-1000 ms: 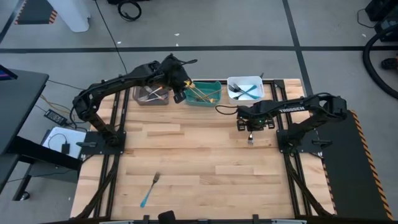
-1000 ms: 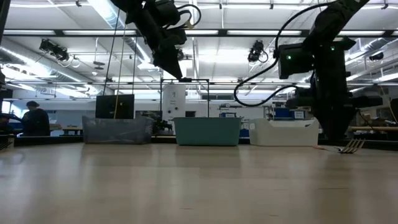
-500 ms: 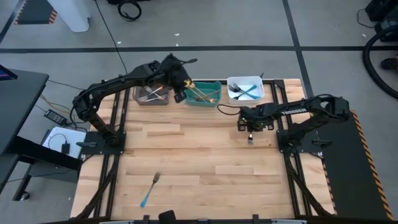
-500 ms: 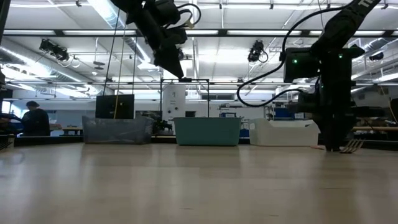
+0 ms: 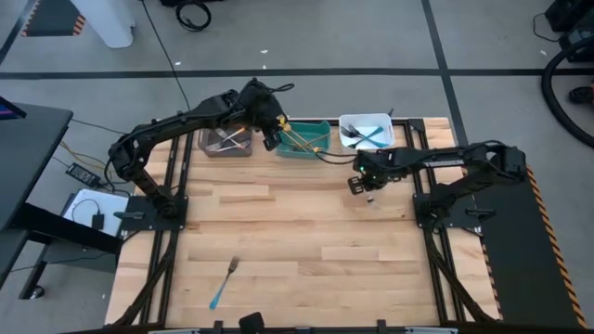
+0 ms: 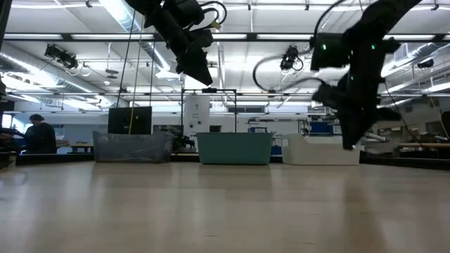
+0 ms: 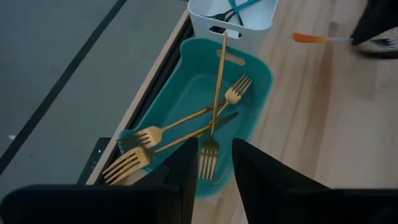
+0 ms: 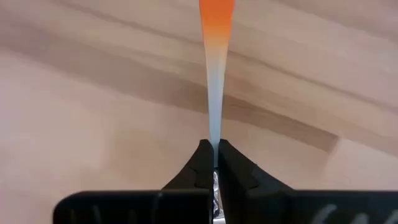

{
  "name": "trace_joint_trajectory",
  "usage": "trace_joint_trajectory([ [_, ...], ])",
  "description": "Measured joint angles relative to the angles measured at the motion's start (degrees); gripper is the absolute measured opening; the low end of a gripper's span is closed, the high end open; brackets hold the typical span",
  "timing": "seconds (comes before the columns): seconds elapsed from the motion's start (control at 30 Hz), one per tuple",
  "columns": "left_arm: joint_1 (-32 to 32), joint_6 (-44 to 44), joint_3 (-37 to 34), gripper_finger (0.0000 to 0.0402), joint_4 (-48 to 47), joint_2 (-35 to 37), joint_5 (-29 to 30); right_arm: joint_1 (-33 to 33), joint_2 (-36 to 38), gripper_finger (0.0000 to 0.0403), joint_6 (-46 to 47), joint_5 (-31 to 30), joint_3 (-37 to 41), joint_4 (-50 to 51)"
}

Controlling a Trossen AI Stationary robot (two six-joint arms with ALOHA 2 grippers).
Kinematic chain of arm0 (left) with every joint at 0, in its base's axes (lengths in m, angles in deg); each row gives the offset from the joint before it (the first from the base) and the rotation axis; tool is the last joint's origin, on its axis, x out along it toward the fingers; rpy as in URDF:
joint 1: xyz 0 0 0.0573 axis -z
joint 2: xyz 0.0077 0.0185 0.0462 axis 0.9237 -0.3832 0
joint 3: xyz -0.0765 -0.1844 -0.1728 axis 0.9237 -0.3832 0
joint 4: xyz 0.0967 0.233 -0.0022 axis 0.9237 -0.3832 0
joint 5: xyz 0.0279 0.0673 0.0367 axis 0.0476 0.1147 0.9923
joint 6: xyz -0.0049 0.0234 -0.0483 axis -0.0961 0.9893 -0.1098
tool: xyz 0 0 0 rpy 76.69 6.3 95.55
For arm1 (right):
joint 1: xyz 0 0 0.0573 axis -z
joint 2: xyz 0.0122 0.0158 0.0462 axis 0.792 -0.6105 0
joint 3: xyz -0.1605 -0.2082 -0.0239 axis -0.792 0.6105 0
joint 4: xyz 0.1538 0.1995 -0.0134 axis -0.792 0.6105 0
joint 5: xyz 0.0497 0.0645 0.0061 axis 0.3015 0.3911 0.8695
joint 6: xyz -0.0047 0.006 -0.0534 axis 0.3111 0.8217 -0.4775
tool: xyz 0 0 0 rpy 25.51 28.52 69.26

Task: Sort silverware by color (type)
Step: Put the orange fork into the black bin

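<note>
**A:** Which step was in hand?

**B:** The carry of one piece. The right pincer (image 8: pixel 212 163) was clamped on the silver neck of an orange-handled utensil (image 8: pixel 216 37), lifted clear of the tabletop (image 5: pixel 278 232) just in front of the white bin (image 5: pixel 365 132). Whether it was a fork or a spoon I couldn't tell; the head was hidden between the fingers.

**A:** And the left arm?

**B:** The left pincer (image 7: pixel 214 163) hung over the teal bin (image 7: pixel 254 118) with a narrow gap between its fingers and nothing in them. Below it lay the gold forks (image 7: pixel 180 134), crossed in a heap.

**A:** So where did the orange one belong?

**B:** My judgement: the grey bin (image 5: pixel 225 142) at the far left of the row, since it seemed to hold pale and orange-tinted pieces, though they were too small to be sure. The white bin held blue-handled utensils (image 5: pixel 362 137), the teal one the gold.

**A:** What did the next move call for?

**B:** A long reach leftward past the teal bin, where the left arm stood in the way, or else a handover. After that, a blue-handled fork (image 5: pixel 224 283) lay alone near the front edge, well apart from everything.
</note>
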Motion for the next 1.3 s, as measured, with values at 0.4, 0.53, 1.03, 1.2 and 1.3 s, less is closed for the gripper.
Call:
trace_joint_trajectory([
  [0.4,0.01,-15.58,-0.02,0.0107,15.81,-0.04,-6.45,1.61,10.24,0.0008,-31.71,-7.85,-11.68,-33.29],
  [0.53,0.03,-24.61,-0.02,0.0107,26.99,-0.04,-13.03,2.82,8.79,0.0008,-37.93,-9.84,-11.62,-45.71],
  [1.03,2.20,-35.54,-0.02,0.0107,36.64,-0.04,-10.98,2.81,-0.46,0.0008,-38.91,-9.75,-12.17,-54.83],
  [1.2,2.33,-35.49,-0.02,0.0107,35.43,-0.04,-9.62,2.31,-0.91,0.0008,-39.34,-9.30,-13.24,-54.89],
  [1.3,2.64,-33.78,-0.02,0.0107,35.47,-0.04,-9.49,2.34,-0.91,0.0008,-39.26,-9.24,-13.24,-54.83],
])
